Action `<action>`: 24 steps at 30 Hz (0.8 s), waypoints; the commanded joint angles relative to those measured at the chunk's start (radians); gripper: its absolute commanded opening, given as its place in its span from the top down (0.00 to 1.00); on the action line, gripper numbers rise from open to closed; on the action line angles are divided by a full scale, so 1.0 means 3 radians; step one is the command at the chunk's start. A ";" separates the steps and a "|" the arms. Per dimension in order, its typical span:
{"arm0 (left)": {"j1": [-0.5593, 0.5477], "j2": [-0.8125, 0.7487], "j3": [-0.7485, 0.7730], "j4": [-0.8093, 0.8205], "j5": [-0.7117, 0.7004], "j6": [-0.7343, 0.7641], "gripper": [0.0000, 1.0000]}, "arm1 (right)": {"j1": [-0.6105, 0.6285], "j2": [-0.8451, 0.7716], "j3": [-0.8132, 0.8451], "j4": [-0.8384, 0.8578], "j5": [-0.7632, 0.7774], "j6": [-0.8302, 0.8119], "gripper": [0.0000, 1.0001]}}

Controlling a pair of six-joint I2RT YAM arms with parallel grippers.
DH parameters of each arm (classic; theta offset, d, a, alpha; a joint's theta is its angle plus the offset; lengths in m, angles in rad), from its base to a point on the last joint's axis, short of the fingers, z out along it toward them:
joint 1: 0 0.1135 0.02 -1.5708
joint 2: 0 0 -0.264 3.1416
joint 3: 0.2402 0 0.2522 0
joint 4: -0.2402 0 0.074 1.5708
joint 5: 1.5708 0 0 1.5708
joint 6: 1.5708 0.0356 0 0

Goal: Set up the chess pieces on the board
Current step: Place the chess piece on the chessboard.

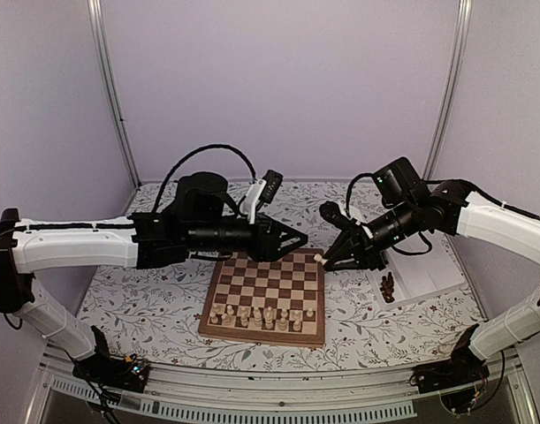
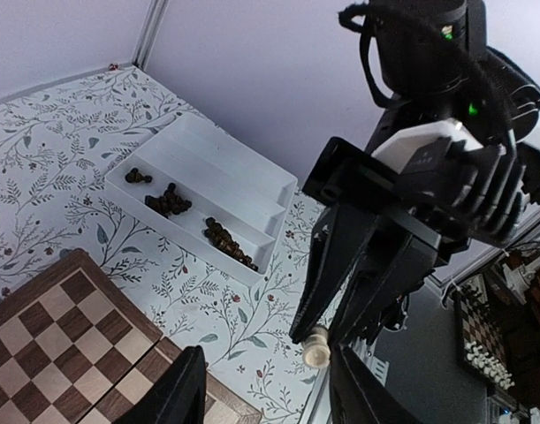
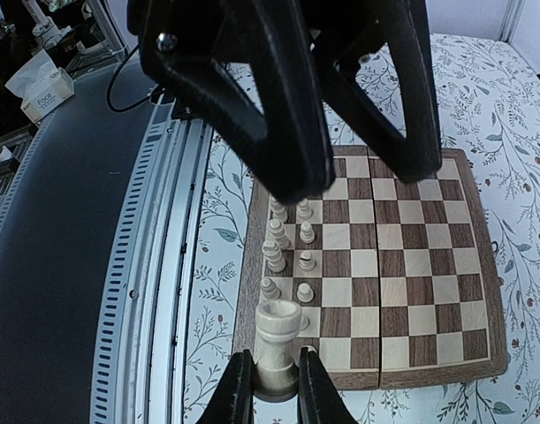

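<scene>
Pinches a pale cream carved wooden rook point(image 3: 277, 340) by its base between the two black fingers of the right gripper point(image 3: 277, 389), jaws clamped on it, rook tilted well over. Holds it in the air over the right side of the square wooden chessboard point(image 3: 411, 265) of tan and dark brown checks with a reddish-brown border, clear of the squares; from the top camera appears near the board's far right corner, from the wrist camera nearer the robot's side, so cannot tell which square lies beneath. Faces the left gripper point(image 2: 270, 397) across the far part of the board, jaws apart and nothing between them, tips pointing at the right gripper from near by without touching. Shows other pale cream chessmen point(image 1: 261, 315) standing in two rows along the board's near edge. Leaves dark brown chessmen point(image 2: 168, 201) heaped in three clumps, all in the same long compartment of a white rectangular tray point(image 2: 212, 159), lying to the right of the board and apart from it, on the floral tablecloth point(image 1: 146, 309).
</scene>
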 commanded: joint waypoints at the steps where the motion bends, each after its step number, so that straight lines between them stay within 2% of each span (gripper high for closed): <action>1: -0.0125 0.0187 0.0157 -0.0003 0.0059 -0.0043 0.52 | -0.0002 -0.0045 0.0055 0.0078 -0.0130 0.0052 0.89; 8: -0.0160 0.0407 0.0264 0.0047 0.0374 -0.0075 0.54 | -0.0001 -0.0052 0.0052 0.0106 -0.0105 0.0053 0.88; 17: -0.0199 0.0589 0.0391 0.0055 0.0566 -0.0043 0.65 | -0.0002 -0.0013 0.0084 0.0107 -0.0114 0.0055 0.88; 24: -0.0199 0.0592 0.0417 0.0004 0.0563 -0.0018 0.82 | -0.0002 -0.0003 0.0051 0.0112 -0.0091 0.0040 0.88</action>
